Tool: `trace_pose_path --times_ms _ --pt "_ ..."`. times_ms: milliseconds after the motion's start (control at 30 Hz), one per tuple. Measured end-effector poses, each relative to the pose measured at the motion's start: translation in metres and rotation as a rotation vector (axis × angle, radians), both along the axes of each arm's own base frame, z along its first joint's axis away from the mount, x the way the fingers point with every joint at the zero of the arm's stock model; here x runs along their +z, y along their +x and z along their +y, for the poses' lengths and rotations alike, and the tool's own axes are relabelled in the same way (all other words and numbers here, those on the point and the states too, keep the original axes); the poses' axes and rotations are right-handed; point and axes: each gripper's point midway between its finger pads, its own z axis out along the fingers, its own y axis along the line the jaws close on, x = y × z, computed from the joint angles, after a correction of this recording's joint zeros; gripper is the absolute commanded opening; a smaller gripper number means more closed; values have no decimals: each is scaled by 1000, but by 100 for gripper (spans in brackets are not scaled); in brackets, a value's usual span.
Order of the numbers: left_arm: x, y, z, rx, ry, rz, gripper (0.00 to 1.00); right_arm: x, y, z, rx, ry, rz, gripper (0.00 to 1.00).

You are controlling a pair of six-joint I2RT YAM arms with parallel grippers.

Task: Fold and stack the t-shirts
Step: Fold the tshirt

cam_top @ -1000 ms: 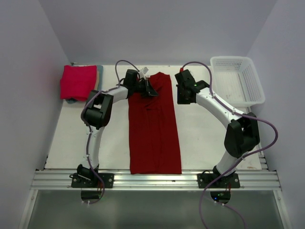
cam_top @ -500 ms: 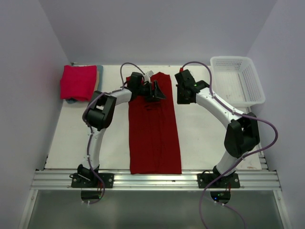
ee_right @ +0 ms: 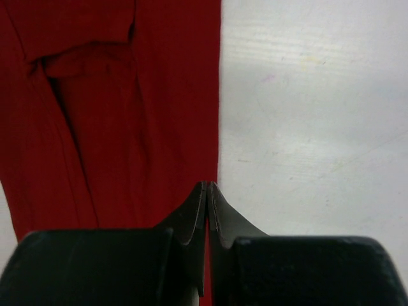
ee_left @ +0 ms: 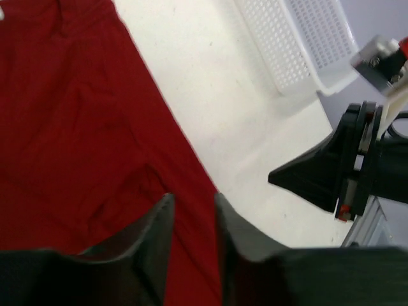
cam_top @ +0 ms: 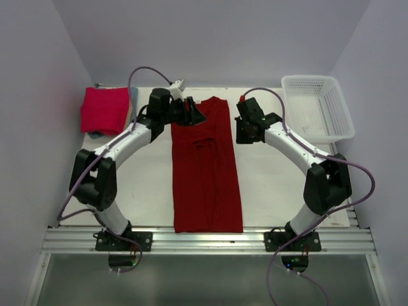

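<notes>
- Top external view: the dark red t-shirt (cam_top: 207, 172) lies flat in the middle of the desk (cam_top: 274, 185). It is folded into a long strip that runs from the near edge almost to the far edge.
- The pink-red t-shirt (cam_top: 104, 109) is folded at the far left corner. It sits on the blue-grey t-shirt (cam_top: 132, 95) (I only see a thin bit of that one poking out).
- The white basket (cam_top: 317, 108) is at the far right corner, well apart from the shirts.
- My left gripper (ee_left: 192, 199) is over the far left part of the strip. Its fingers are apart and nothing is between them.
- My right gripper (ee_right: 207, 186) is at the strip's right edge near the far end. Its fingers are pressed together, and I cannot tell if a bit of cloth is pinched in there.
- I think the shirt is light, soft and floppy. It will likely sag and bunch up if I lift it by one spot.
- I would take hold of the two far corners, one in each gripper. I would pinch all the layers so none slips out, then bring them toward the near edge.
</notes>
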Motion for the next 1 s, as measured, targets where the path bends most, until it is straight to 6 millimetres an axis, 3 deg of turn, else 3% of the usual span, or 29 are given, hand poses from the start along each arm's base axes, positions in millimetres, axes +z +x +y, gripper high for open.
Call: trace_pose_path --times_ms 67,233,300,367,400,467,533,600,667,767,900,1000 --pt "1 -23 13 18 10 -6 2 -7 -14 2 20 38 22 0" --pt "-57 -109 50 42 89 145 0 -34 -70 2 67 138 107 0" --pt "-72 -141 61 44 109 196 0 -43 -94 1 79 170 136 0" --pt "-75 -172 68 38 115 225 13 -50 -121 -1 91 202 170 0" --pt "-72 -185 69 32 111 230 33 -51 -131 0 98 222 175 0" --pt "-61 -205 70 24 96 226 59 -51 -151 1 107 258 185 0" --pt "-54 -218 70 23 82 228 70 -49 -164 1 113 286 183 7" --pt "-56 -236 73 31 80 261 83 -45 -177 4 116 329 181 21" --pt "-64 -246 74 28 92 296 87 -42 -186 6 118 360 179 37" --pt "-96 -272 82 27 146 413 90 -44 -202 10 113 399 196 49" --pt "-137 -305 96 34 211 554 91 -56 -224 11 101 411 246 51" --pt "-151 -320 102 39 218 609 91 -67 -236 7 72 407 292 50"
